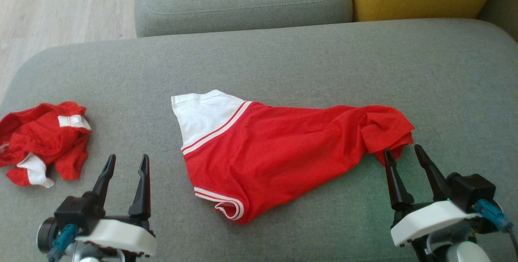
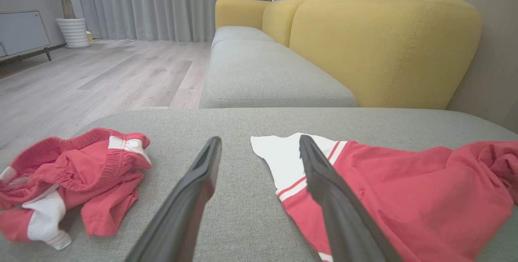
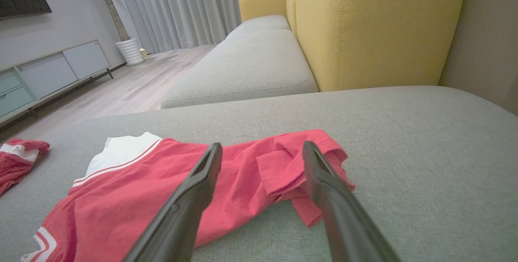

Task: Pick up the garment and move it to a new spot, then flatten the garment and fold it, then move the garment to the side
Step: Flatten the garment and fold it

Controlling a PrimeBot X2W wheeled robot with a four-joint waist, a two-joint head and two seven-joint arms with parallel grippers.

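Red mesh fabric trimmed in white is spread across the middle of the grey seat cushion [image 1: 283,59]. The garment [image 1: 275,152] is laid roughly flat at its white-sleeved end and is bunched into folds at the end nearest the right gripper [image 1: 402,149]. That gripper's fingers are held wide apart with nothing between them, their tips just at the crumpled edge. The left gripper [image 1: 128,157] is likewise wide and empty, and is seen over bare cushion between the garment and a second red garment [image 1: 44,144] heaped at the cushion's left end.

Several risks may be judged from this. If the bunched end is pinched, only one layer could be caught, and the cloth would be lifted twisted. The thin fabric could be lost from the narrow fingertips. The cushion cover could be snagged by a low approach, and the heaped garment could be taken by mistake.
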